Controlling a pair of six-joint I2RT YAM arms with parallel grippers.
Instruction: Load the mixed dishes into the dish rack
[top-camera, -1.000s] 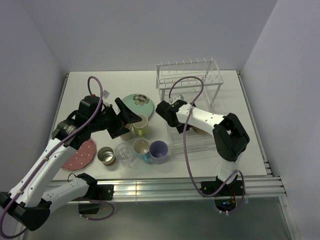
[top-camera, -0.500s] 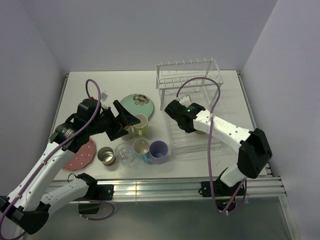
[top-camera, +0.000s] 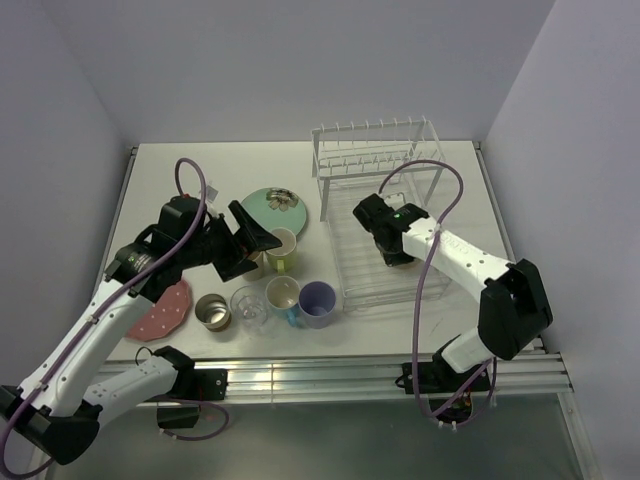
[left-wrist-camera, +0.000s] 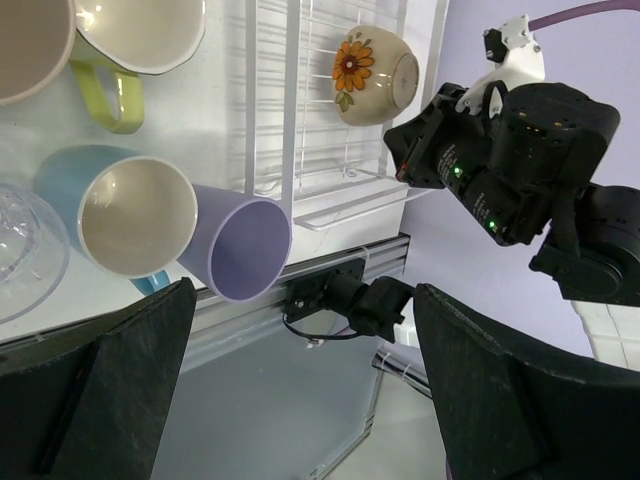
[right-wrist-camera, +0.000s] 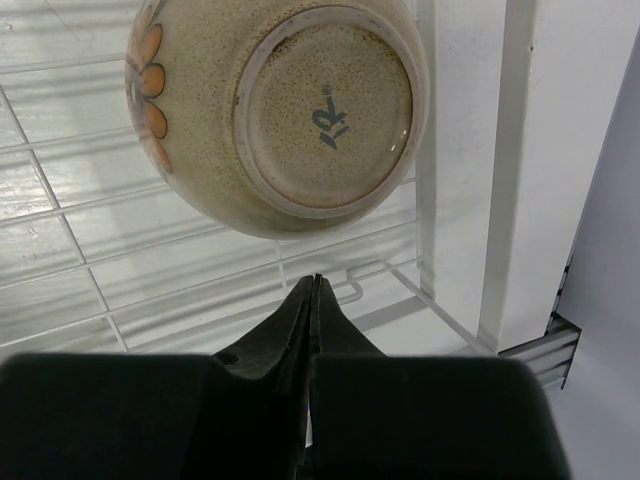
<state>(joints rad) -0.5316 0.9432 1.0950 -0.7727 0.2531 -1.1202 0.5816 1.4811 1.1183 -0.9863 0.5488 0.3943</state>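
Right pincer (right-wrist-camera: 313, 285) closed, empty, beside upturned bowl (right-wrist-camera: 290, 110) in dish rack (right-wrist-camera: 520, 150); left pincer (left-wrist-camera: 302, 290) wide, beside yellow cup (left-wrist-camera: 135, 35)

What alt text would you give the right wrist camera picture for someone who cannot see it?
A speckled beige bowl with an orange flower lies in a white wire rack, its round base facing the camera. Just below it, the black right gripper is pinched shut, holding nothing.
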